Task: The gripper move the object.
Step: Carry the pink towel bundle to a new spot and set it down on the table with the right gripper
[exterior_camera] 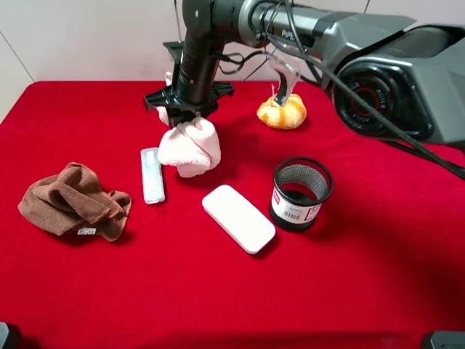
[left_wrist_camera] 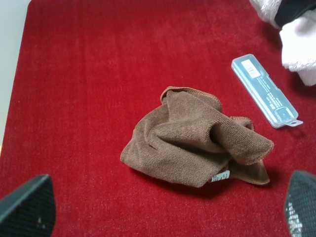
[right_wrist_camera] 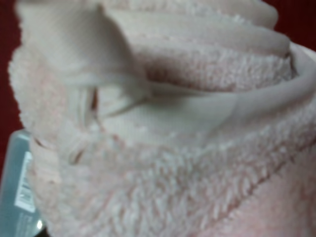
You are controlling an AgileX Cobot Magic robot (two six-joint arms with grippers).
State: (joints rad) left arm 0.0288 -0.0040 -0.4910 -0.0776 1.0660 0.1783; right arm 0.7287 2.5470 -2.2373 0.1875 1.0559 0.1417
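The red table [exterior_camera: 363, 291] bears everything. The right gripper [exterior_camera: 186, 115] reaches across, apparently clamped on the pink towel [exterior_camera: 190, 147] at its bunched top, ready for lifting. The towel hangs just beside the case [exterior_camera: 151, 174]. The left gripper [left_wrist_camera: 164, 206] sits wide open, empty, facing the brown cloth [left_wrist_camera: 197, 143].

Cloth [exterior_camera: 75, 201] far left, slim case [exterior_camera: 152, 175] between it and towel [exterior_camera: 190, 147], mesh cup [exterior_camera: 301, 193] right.

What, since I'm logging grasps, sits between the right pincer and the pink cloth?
Nothing visible does. The right pincer is closed on the top of the pink cloth, which bunches directly beneath it, next to the clear plastic case.
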